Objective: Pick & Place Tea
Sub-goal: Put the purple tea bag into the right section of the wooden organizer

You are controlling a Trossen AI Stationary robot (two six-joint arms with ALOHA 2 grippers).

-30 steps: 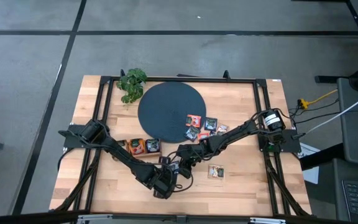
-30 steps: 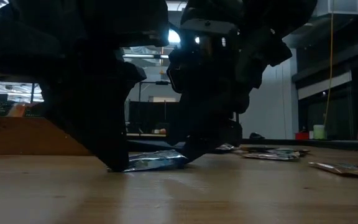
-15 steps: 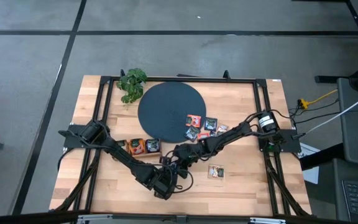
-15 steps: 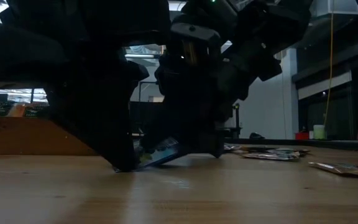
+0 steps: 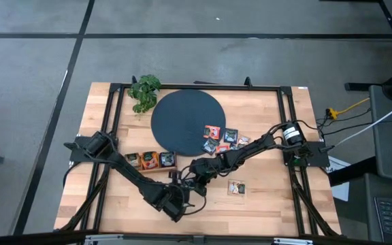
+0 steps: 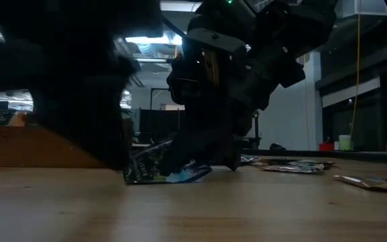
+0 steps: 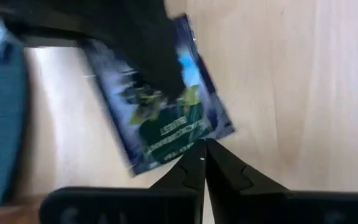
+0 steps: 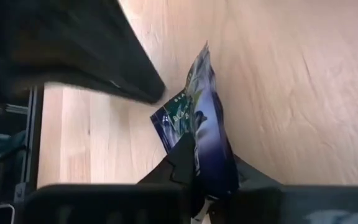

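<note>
Near the table's front middle, a dark blue-green tea sachet with a light label stands tilted between my two grippers. It also shows in the left wrist view and the right wrist view. My right gripper is shut on it. My left gripper is shut, with its tips at the sachet's near edge. I cannot tell whether they touch it. My right gripper pinches one end of the sachet between its two fingers. The fingers slant down from the table's right side. The sachet is tipped up on edge. Its lower edge rests on the table and the held side is raised.
A dark round disc lies at the back middle, with a leafy plant at its left. Several sachets lie at the disc's right rim, three more by the left arm, and one at the front right.
My right gripper has sunk a little onto the sachet and shut on it. The sachet lay flat on the table. Its gripped side is now tipped up, while its other edge stays on the wood. My left gripper has turned a little beside it.
</note>
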